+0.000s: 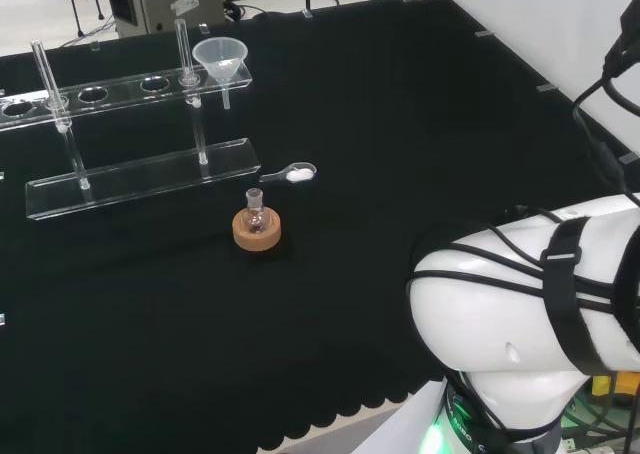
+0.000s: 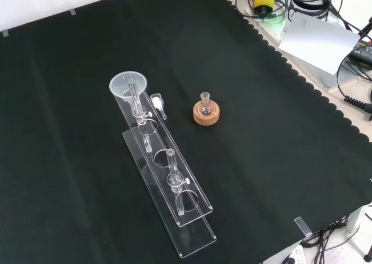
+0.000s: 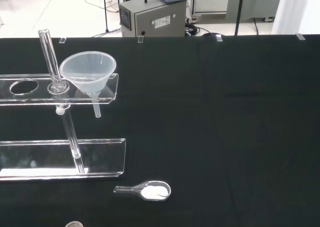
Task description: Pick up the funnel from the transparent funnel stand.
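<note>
Clear funnel (image 1: 221,58) sits in the transparent stand (image 1: 120,89).

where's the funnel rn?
The funnel sits in the end hole of the clear stand, at the stand's right end in the head view, next to an upright glass tube. A small spoon lies on the cloth nearby.

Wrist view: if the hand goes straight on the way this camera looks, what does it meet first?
Probably bare black cloth; the funnel in its transparent stand sits off to one side. Depth is unclear.

White arm links (image 1: 520,304) low at right (head view)
</note>
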{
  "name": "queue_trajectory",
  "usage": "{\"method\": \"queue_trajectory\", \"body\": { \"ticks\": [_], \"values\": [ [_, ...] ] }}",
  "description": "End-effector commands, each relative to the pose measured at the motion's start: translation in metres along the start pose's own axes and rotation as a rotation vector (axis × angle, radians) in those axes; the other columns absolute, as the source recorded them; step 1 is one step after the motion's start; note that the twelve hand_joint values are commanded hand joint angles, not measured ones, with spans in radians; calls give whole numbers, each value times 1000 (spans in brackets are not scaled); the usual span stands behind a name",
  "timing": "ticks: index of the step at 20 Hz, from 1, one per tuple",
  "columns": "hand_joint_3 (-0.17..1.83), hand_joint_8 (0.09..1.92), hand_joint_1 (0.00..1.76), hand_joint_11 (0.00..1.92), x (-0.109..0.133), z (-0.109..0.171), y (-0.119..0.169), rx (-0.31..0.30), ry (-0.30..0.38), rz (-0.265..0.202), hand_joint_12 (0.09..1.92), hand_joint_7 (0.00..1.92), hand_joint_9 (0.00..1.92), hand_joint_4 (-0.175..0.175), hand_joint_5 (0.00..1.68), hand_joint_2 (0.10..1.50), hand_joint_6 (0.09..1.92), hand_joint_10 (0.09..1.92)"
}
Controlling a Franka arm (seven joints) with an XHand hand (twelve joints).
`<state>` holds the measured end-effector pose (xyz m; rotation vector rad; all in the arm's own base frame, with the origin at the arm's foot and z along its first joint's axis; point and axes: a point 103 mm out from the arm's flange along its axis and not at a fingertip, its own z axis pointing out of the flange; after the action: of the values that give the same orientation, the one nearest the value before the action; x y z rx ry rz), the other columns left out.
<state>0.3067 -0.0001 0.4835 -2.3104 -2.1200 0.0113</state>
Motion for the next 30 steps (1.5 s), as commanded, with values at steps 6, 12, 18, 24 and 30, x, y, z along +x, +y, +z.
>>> {"method": "queue_trajectory", "body": {
  "ticks": [6, 12, 18, 24, 30],
  "values": [
    [369, 536, 0, 222, -1, 5, 5, -5, -4, 9, 1319, 100, 262, 12, 267, 1214, 87, 609],
    [356, 535, 0, 221, -1, 15, 24, 9, -8, 37, 1320, 105, 264, 11, 280, 1222, 87, 607],
    [352, 535, 0, 221, -6, 34, 54, 47, -2, 44, 1321, 107, 267, 11, 286, 1223, 87, 608],
    [342, 536, 0, 219, -5, 67, 107, 92, 20, -9, 1324, 114, 275, 9, 291, 1215, 87, 610],
    [324, 540, 25, 218, 15, 99, 155, 138, 12, -65, 1330, 130, 288, 6, 296, 1203, 87, 610]
  ]
}}
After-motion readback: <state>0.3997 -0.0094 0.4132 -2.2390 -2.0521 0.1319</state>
